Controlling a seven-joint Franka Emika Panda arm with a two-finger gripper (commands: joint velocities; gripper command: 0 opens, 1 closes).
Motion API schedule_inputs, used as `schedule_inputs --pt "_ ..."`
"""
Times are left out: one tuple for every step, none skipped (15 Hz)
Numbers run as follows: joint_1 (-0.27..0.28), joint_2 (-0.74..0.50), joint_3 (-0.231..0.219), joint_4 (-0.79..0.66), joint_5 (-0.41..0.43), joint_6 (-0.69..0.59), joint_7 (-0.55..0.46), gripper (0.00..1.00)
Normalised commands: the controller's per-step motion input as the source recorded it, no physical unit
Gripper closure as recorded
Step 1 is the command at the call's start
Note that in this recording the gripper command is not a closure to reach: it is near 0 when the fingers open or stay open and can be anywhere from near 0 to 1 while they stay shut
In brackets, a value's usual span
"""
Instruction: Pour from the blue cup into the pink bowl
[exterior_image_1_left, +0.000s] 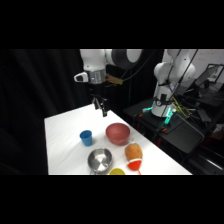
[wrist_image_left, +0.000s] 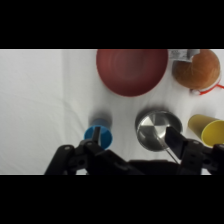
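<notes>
- blue cup (exterior_image_1_left: 86, 137): small, bright blue plastic, slightly tapered, no handle. Upright on the white table, mouth up. Contents can't be made out. In the wrist view it (wrist_image_left: 98, 137) sits low in the picture, partly behind the black linkage.
- pink bowl (exterior_image_1_left: 118, 133): round, matte reddish-pink, much bigger than the cup. Upright, opening up, looks empty. Near the cup on the table, clear gap between them, not touching. In the wrist view it (wrist_image_left: 132, 70) fills the top centre.
</notes>
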Motion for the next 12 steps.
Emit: schedule_inputs --pt "-0.045 0.0 0.046 0.01 -0.003 -0.02 0.0 0.0" --pt "-0.051 0.04 0.059 0.08 0.118 -0.06 -0.08 0.0" --pt "-0.043 0.1 0.057 0.16 0.065 -0.02 -0.02 0.0" --pt "-0.035 0.12 0.058 0.2 0.027 0.03 0.02 0.0" --pt "-0.027 0.15 0.06 0.24 -0.003 0.09 0.04 0.0" --pt "-0.021 0.16 0.064 0.26 0.0 0.09 0.05 0.0" --pt "-0.009 0.17 0.064 0.27 -0.039 0.13 0.1 0.0" --pt "-0.005 0.17 0.062 0.26 -0.03 0.15 0.1 0.0" --pt "-0.004 0.19 0.059 0.27 -0.011 0.21 0.11 0.0" --pt "-0.004 0.21 0.049 0.26 -0.011 0.25 0.12 0.0" --pt "-0.006 0.23 0.042 0.25 0.004 0.29 0.12 0.0" --pt "-0.003 0.25 0.028 0.23 -0.018 0.34 0.16 0.0"
